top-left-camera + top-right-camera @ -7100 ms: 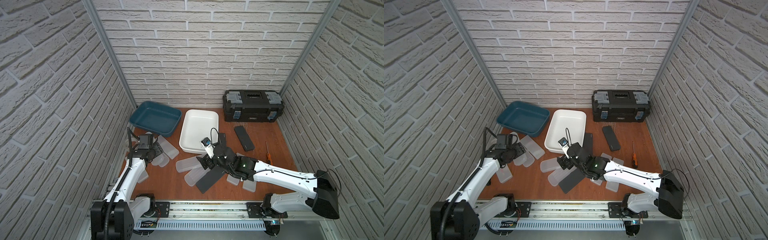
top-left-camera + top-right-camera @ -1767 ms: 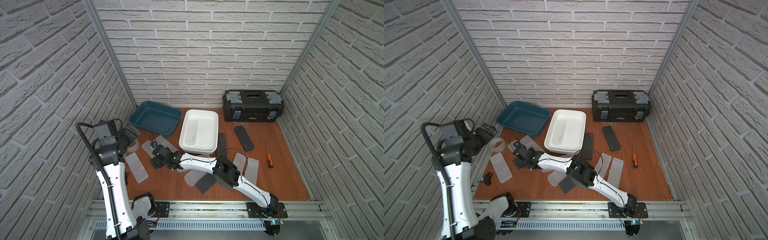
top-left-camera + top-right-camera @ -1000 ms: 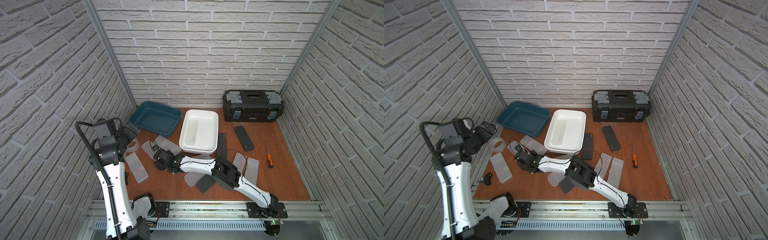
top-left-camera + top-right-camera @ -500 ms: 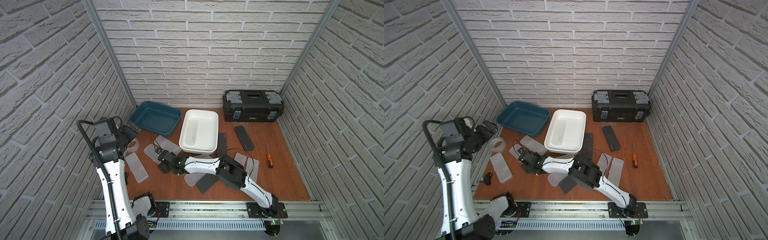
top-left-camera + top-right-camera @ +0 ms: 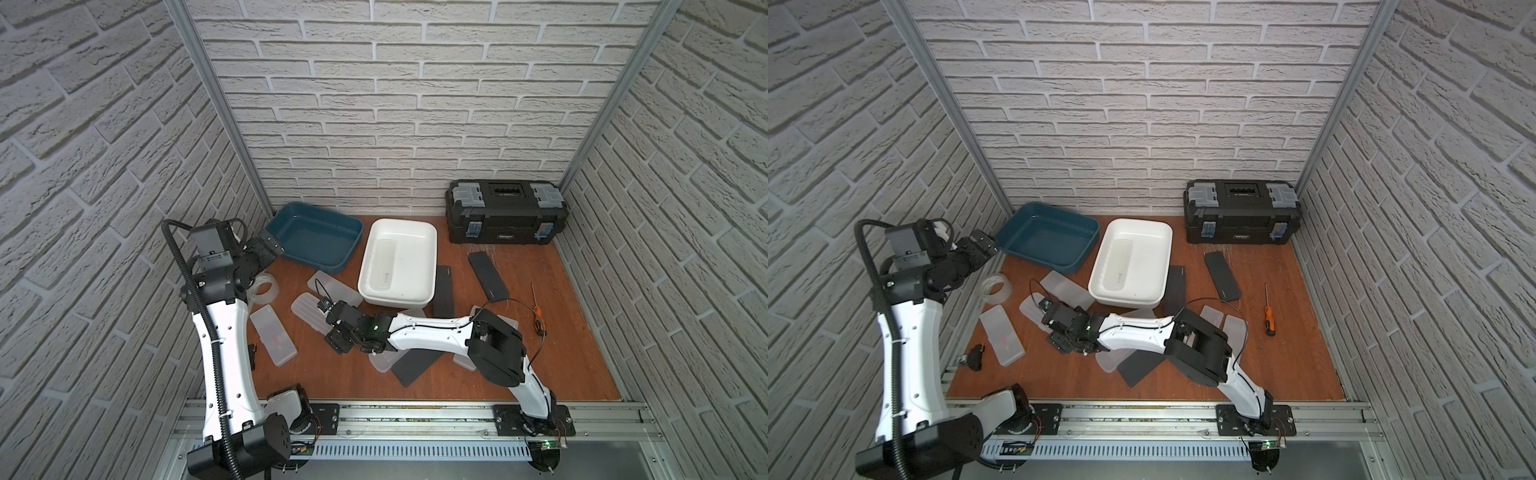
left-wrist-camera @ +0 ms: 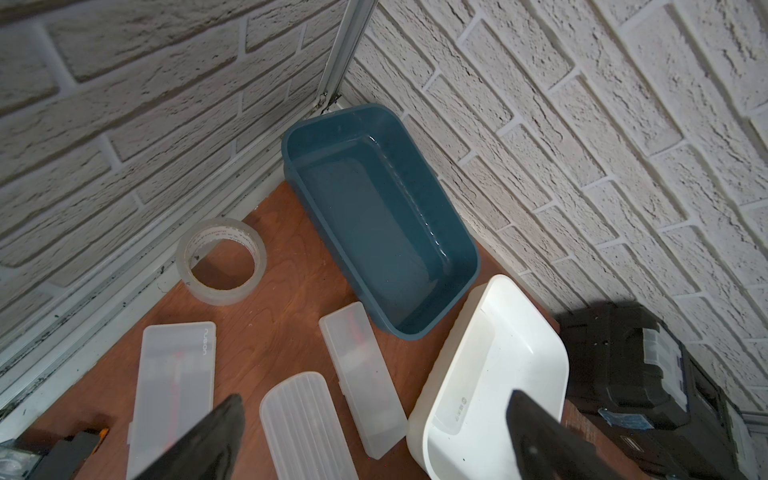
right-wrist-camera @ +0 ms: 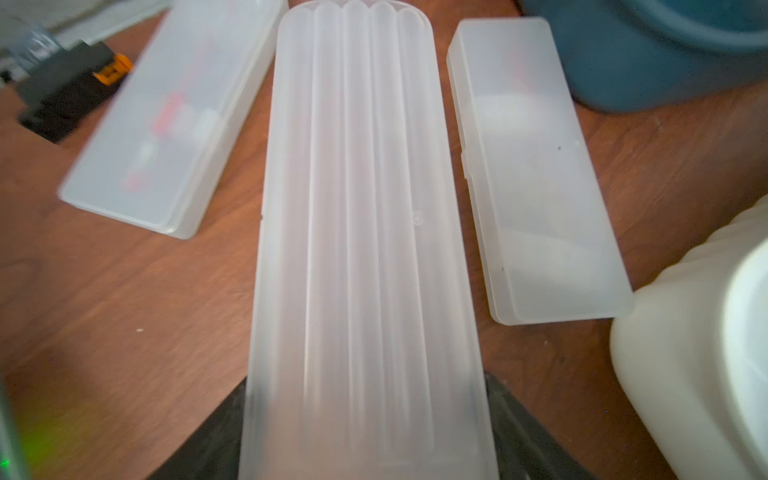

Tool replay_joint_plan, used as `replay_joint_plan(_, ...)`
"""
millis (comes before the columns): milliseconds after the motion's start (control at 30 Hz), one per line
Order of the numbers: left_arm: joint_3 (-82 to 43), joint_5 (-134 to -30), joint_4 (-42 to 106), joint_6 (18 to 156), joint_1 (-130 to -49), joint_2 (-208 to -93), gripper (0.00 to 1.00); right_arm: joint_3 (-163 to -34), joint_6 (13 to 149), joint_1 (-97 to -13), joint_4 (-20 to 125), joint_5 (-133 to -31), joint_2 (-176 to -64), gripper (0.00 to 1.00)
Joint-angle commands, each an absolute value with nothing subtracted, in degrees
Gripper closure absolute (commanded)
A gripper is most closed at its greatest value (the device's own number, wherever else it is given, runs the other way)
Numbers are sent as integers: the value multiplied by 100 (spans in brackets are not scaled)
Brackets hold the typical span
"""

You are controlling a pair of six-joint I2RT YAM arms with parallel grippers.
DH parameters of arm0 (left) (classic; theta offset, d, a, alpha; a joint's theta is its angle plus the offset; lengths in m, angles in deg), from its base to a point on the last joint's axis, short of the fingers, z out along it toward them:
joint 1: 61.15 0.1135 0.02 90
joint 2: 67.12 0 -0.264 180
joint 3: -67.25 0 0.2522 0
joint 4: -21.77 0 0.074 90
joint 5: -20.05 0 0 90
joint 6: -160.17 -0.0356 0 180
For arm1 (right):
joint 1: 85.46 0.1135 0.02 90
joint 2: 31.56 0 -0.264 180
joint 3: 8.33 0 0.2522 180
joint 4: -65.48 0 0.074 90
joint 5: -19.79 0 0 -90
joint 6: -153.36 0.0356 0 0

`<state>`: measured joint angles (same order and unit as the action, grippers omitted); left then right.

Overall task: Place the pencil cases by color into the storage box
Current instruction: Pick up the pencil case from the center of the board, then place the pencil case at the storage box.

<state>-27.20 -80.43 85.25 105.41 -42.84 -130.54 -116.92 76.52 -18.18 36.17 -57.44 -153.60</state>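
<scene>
My right gripper [image 5: 332, 326] [image 7: 365, 415] is shut on the near end of a ribbed frosted white pencil case [image 5: 305, 309] [image 7: 365, 208], low over the floor. The white storage box [image 5: 395, 300] holds one frosted case [image 5: 384, 264]. The blue storage box [image 5: 316, 264] [image 6: 424, 320] has nothing in it. My left gripper [image 5: 270, 245] [image 6: 374, 401] hangs open high by the left wall. Smooth frosted cases lie beside the white box [image 5: 334, 286] and at the left [image 5: 272, 334]. Black cases lie on the floor [image 5: 488, 270], [image 5: 444, 291], [image 5: 411, 368].
A clear tape roll [image 5: 264, 286] sits by the left wall under my left arm. A black toolbox [image 5: 505, 212] stands at the back right, with an orange screwdriver [image 5: 538, 311] in front of it. A small black and orange object [image 5: 973, 357] lies front left. More frosted cases [image 5: 505, 324] lie under my right arm.
My right gripper has moved to the left and down, with the ribbed case between its fingers. The left arm has risen.
</scene>
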Motion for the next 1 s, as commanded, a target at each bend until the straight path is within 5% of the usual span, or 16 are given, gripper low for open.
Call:
replay_joint_plan(0,-2878,-7865,8468,10326,-4346,-13080,2,-11666,7793,-1747,3601,-5831,-14871,54)
replay_joint_plan(467,-3275,-7598,8415,10181,-4688,-13437,3,-11581,7884,-2101,2639,-5266,-13874,55)
replay_joint_plan(967,-3435,-6724,8379,9586,-6196,-13857,4,-11852,8555,-4011,2006,-5435,-13957,54)
